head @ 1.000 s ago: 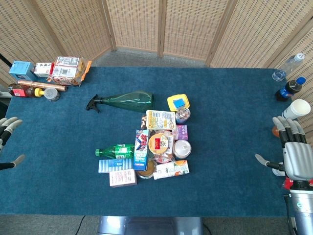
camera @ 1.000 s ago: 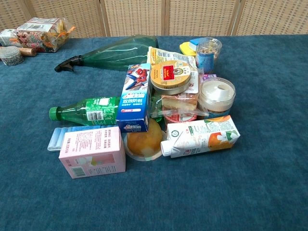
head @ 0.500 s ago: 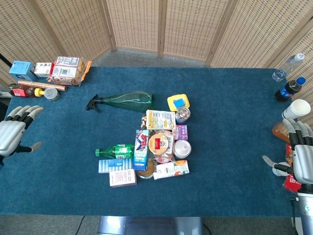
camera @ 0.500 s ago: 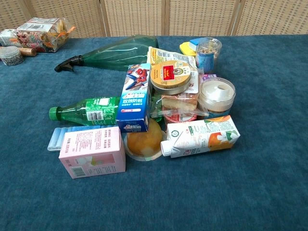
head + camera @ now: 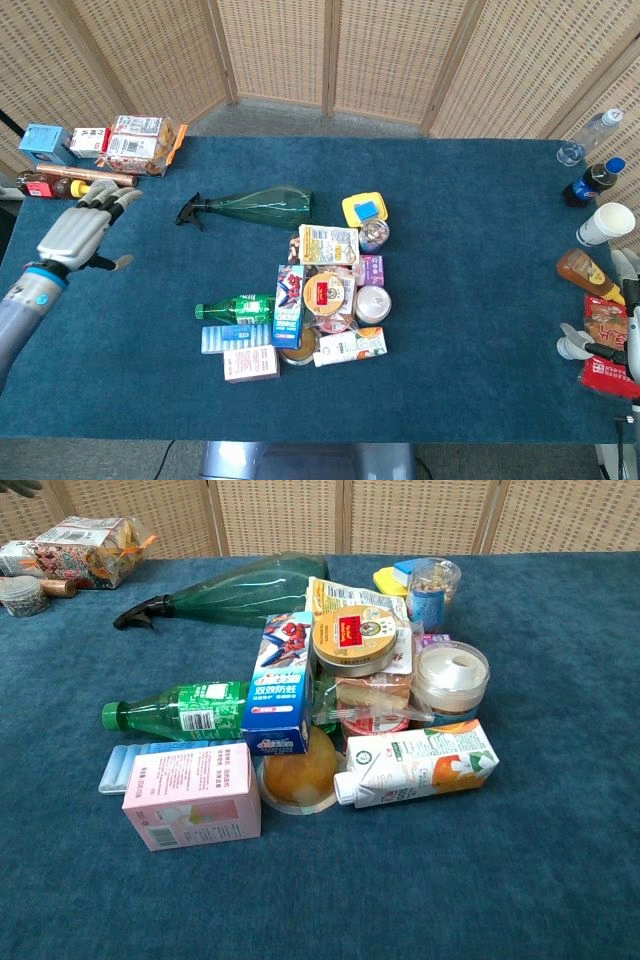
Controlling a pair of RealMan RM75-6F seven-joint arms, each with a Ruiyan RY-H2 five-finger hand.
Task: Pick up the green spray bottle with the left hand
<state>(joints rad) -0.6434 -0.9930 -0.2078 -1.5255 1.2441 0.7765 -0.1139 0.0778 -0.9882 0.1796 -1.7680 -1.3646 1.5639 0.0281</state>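
Our left hand [image 5: 78,232] advances, fingers spread and empty, toward the green spray bottle [image 5: 255,207] lying sideways; we risk it rolling away.

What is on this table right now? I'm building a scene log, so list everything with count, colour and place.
green spray bottle: 1, dark green, lying behind the pile
soda bottle: 1, green, pile's left
toothpaste box: 1, blue, in pile
pink box: 1, pile's front
juice carton: 1, white, pile's front
round tin: 1, gold, pile's centre
paper cup: 1, white, right edge
left hand: 1, grey, empty, left of sprayer
right hand: 1, mostly cropped, right edge
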